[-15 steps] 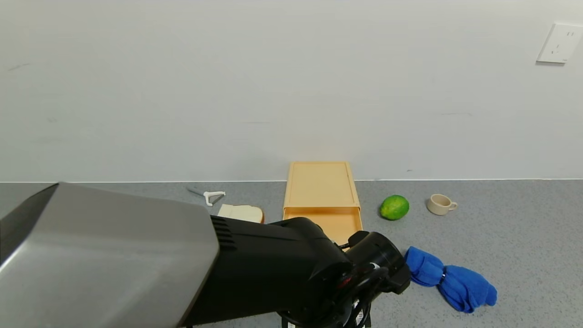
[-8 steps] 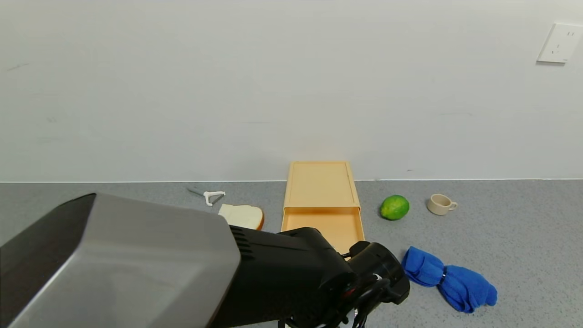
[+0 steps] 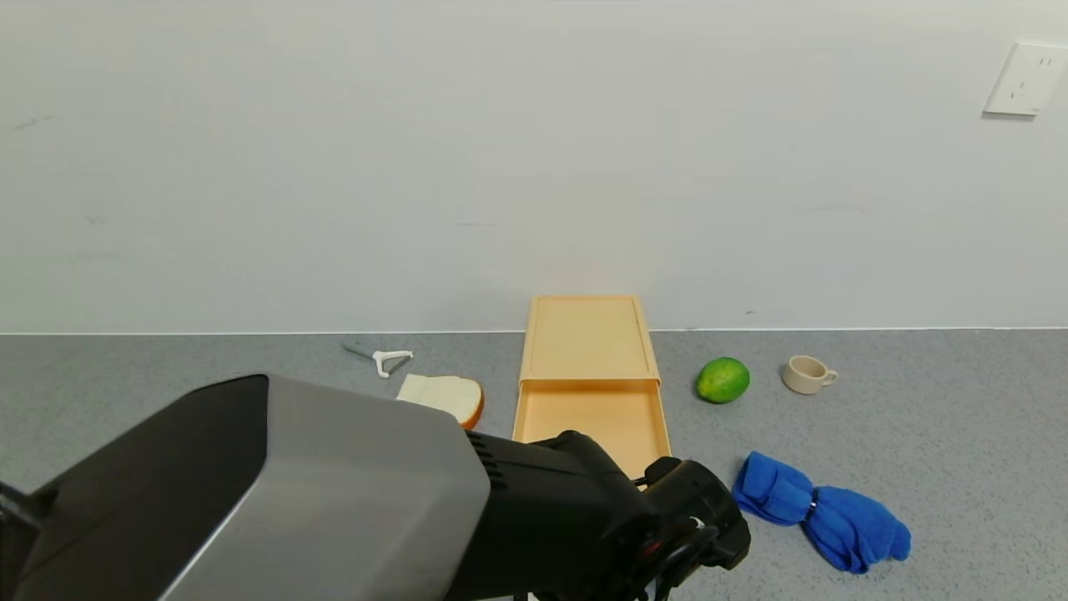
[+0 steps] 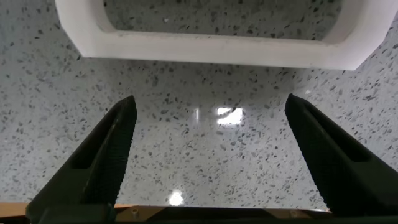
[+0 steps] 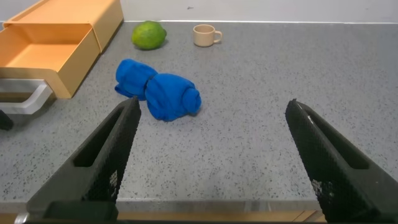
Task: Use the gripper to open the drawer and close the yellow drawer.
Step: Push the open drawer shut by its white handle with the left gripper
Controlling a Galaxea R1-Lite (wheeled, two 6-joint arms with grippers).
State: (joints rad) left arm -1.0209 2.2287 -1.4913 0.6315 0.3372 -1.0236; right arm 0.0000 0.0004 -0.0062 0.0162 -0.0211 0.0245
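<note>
The pale yellow drawer (image 3: 594, 416) stands pulled out of its flat yellow box (image 3: 588, 338) toward the counter's front. Its front end is hidden behind my left arm (image 3: 534, 517) in the head view. In the left wrist view my left gripper (image 4: 211, 121) is open over bare counter. The white loop handle (image 4: 211, 48) lies just beyond the fingertips, not between them. My right gripper (image 5: 211, 130) is open and empty over the counter, to the right of the drawer (image 5: 46, 53) and its handle (image 5: 25, 101).
A blue cloth (image 3: 822, 511) lies right of the drawer, with a green lime (image 3: 722, 380) and a cream cup (image 3: 807, 374) behind it. A bread slice (image 3: 442, 392) and a white peeler (image 3: 385, 360) lie to the left. The wall stands right behind the box.
The drawer has stayed about where it was. My left arm has come down a little.
</note>
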